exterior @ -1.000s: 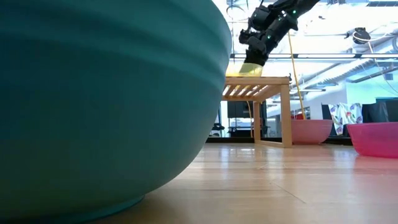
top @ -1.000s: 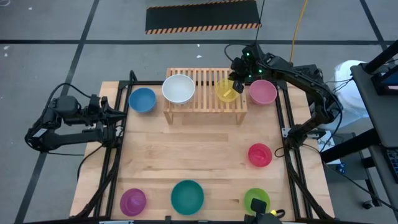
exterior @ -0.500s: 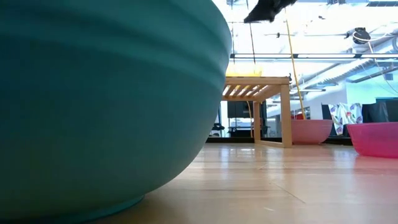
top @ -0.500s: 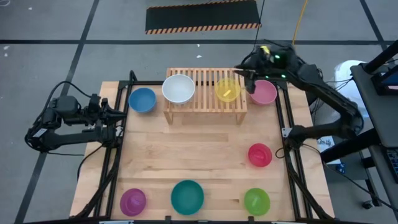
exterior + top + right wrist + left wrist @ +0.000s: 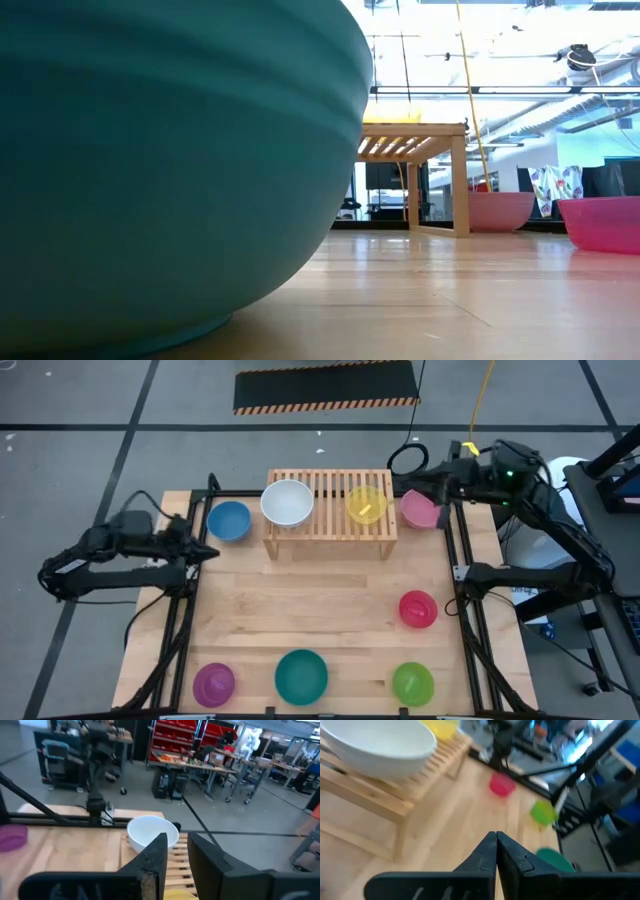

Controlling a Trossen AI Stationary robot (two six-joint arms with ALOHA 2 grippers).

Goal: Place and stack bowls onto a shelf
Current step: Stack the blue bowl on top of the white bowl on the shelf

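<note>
High view: my right gripper (image 5: 418, 484) has let go and pulled back, fingers spread and empty; the yellow bowl (image 5: 366, 504) now sits just beside it on the shelf (image 5: 330, 525). Left gripper (image 5: 208, 550) just pressed together, empty. Six bowls left.

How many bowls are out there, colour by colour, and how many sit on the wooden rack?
White bowl: 1, on the rack
Yellow bowl: 1, on the rack
Blue bowl: 1
Pink bowl: 1
Red bowl: 1
Purple bowl: 1
Teal bowl: 1
Green bowl: 1
Total: 8 bowls, 2 on the rack
</note>
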